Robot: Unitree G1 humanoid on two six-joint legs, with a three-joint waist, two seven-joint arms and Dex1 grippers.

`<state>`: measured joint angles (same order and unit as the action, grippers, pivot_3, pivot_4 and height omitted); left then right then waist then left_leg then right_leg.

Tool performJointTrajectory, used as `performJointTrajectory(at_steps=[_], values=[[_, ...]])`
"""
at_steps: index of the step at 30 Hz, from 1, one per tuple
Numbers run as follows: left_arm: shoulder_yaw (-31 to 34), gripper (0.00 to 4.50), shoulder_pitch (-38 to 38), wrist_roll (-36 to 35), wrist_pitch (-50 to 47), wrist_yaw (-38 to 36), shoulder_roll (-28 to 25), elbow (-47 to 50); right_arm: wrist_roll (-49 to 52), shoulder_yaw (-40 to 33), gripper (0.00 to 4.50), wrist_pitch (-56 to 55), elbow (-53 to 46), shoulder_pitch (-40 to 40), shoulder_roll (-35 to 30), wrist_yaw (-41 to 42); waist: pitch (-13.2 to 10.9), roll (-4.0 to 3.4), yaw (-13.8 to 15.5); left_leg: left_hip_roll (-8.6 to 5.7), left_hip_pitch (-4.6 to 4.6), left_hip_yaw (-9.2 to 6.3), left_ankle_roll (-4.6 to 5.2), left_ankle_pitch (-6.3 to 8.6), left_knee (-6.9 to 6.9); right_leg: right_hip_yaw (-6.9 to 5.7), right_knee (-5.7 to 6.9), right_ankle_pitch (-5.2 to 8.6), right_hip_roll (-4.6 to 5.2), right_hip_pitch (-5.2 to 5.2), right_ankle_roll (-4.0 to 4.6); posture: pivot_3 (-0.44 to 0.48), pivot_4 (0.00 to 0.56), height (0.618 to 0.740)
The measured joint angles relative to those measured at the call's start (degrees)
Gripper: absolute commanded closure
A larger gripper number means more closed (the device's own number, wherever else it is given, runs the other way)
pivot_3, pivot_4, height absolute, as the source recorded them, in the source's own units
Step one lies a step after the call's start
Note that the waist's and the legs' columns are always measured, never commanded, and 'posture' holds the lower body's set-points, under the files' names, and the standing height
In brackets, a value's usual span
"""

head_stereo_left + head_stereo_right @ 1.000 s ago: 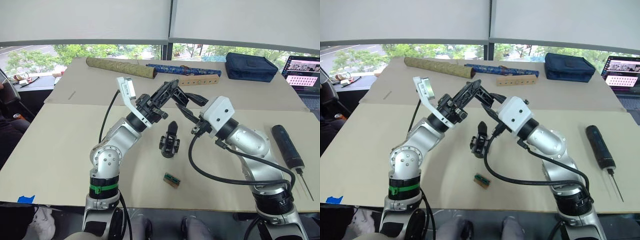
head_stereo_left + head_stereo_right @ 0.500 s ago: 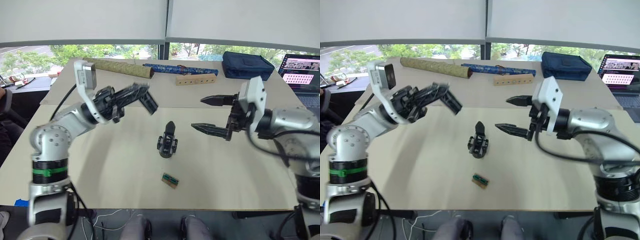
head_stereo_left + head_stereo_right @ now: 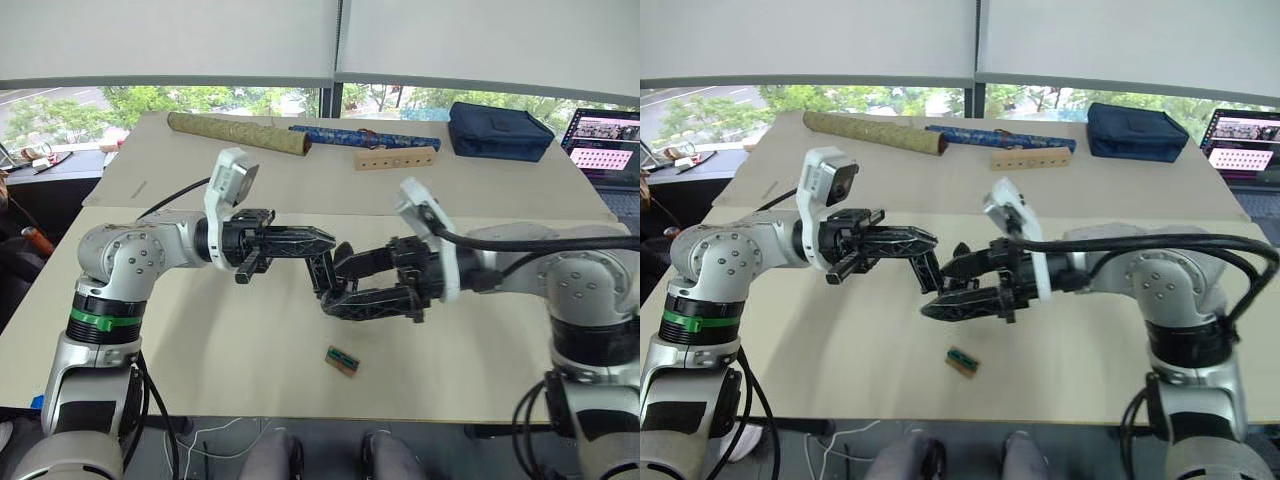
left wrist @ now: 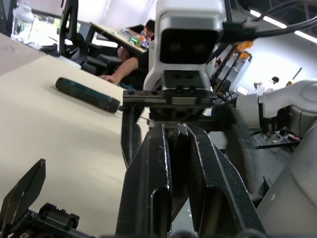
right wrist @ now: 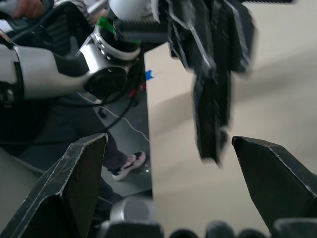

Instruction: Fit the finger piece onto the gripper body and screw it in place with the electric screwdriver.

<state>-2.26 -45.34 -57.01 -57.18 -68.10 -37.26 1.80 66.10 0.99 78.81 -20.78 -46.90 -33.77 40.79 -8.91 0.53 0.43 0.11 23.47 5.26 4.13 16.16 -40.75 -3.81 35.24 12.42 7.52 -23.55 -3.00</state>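
My left gripper [image 3: 330, 240] points right over the table's middle, shut on the black finger piece [image 3: 322, 272], which hangs below its tips. The right gripper [image 3: 332, 287] faces it from the right, open, one finger above the other, just under the piece. In the right wrist view the finger piece [image 5: 210, 114] hangs between my spread fingers [image 5: 74, 168]. The gripper body [image 4: 29, 210] stands on the table, its pointed finger up; in the head views the right gripper mostly hides it. The electric screwdriver [image 4: 86, 94] lies on the table beyond.
A small green-and-brown block [image 3: 343, 361] lies near the front edge. Along the back lie an olive roll [image 3: 240, 133], a blue patterned roll [image 3: 365, 138], a wooden block with holes [image 3: 397, 158] and a dark blue pouch [image 3: 500, 132]. A laptop [image 3: 605, 150] is far right.
Both grippers have closed in on the table's middle. The left one swung down and right with the finger piece. The right one turned to point left, still open.
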Motion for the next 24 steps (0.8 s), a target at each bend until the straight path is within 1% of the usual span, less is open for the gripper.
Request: performJointTrajectory(at_steps=[5, 8, 10, 19, 22, 24], values=[[-0.72, 4.50, -0.05, 3.03, 1.01, -1.55, 0.01, -0.01, 2.89, -1.34, 0.02, 3.56, 2.17, -0.52, 2.61, -6.50, 0.00, 0.00, 0.11, -0.07, 0.11, 0.00, 0.01, 0.00, -0.01, -0.01, 0.00, 0.00, 0.00, -0.05, -0.01, 0.000, 0.150, 0.734], [-1.66, 4.50, -0.04, 5.03, 2.02, -2.62, 0.03, 0.00, 3.82, -2.10, 0.02, 4.35, 3.77, -2.06, 3.89, -9.50, 0.00, 0.00, -0.03, -0.08, 0.27, 0.03, -0.01, -0.02, -0.01, 0.03, 0.15, 0.00, 0.00, -0.33, -0.01, 0.000, 0.150, 0.734], [-1.65, 4.50, -0.05, 5.28, 2.06, -2.64, 0.95, -0.01, 5.00, -2.59, 0.02, 5.05, 4.59, -2.59, 5.09, -11.26, 0.00, 0.00, -0.03, -0.08, 0.35, 0.04, -0.05, -0.05, -0.03, 0.04, 0.41, 0.00, 0.00, -0.54, -0.02, 0.000, 0.150, 0.734], [-1.37, 4.50, -0.05, 5.74, 2.06, -2.54, 1.71, 0.00, 6.34, -2.30, 0.02, 5.59, 5.16, -2.59, 6.11, -14.18, 0.00, 0.00, -0.34, -0.08, 0.36, 0.07, -0.06, -0.09, -0.06, 0.12, 0.52, 0.00, 0.00, -0.59, -0.02, 0.000, 0.150, 0.734], [-1.39, 4.50, -0.07, 6.92, 2.27, -2.62, 1.49, -0.05, 6.34, -2.03, 0.86, 5.59, 5.44, -2.59, 6.12, -14.50, 0.00, 0.00, -0.38, -0.08, 0.36, 0.07, -0.06, -0.09, -0.06, 0.13, 0.52, 0.00, 0.00, -0.60, -0.02, 0.000, 0.150, 0.734], [-1.41, 4.50, -0.64, 7.93, 2.43, -2.87, 1.08, -0.66, 6.16, -1.90, 1.55, 5.57, 5.66, -2.62, 6.07, -14.43, 0.00, 0.00, -0.40, -0.08, 0.36, 0.07, -0.06, -0.09, -0.06, 0.12, 0.53, 0.01, 0.00, -0.61, -0.02, 0.000, 0.150, 0.734]])
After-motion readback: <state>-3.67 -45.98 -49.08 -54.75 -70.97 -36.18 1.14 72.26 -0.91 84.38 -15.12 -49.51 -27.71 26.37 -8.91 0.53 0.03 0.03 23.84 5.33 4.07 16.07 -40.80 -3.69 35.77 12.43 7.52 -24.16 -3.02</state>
